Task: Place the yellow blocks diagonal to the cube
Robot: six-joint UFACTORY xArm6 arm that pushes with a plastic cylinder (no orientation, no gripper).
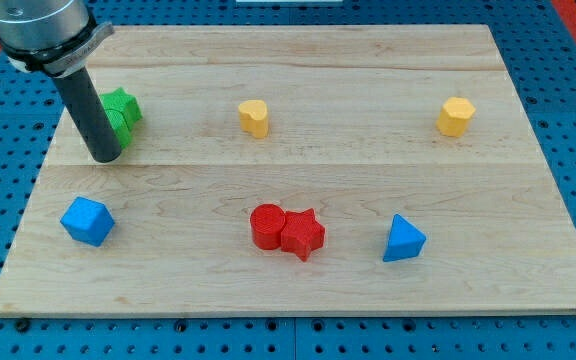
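A yellow heart-like block (254, 117) sits in the upper middle of the wooden board (298, 280). A yellow hexagonal block (455, 116) sits at the upper right. A blue cube (87, 221) lies at the lower left. My tip (105, 156) rests on the board at the upper left, touching the left side of a green block (122, 110), above the blue cube and far left of both yellow blocks.
A red cylinder (266, 225) and a red star (303, 234) touch each other at the lower middle. A blue triangular block (402, 240) lies at the lower right. Blue pegboard surrounds the board.
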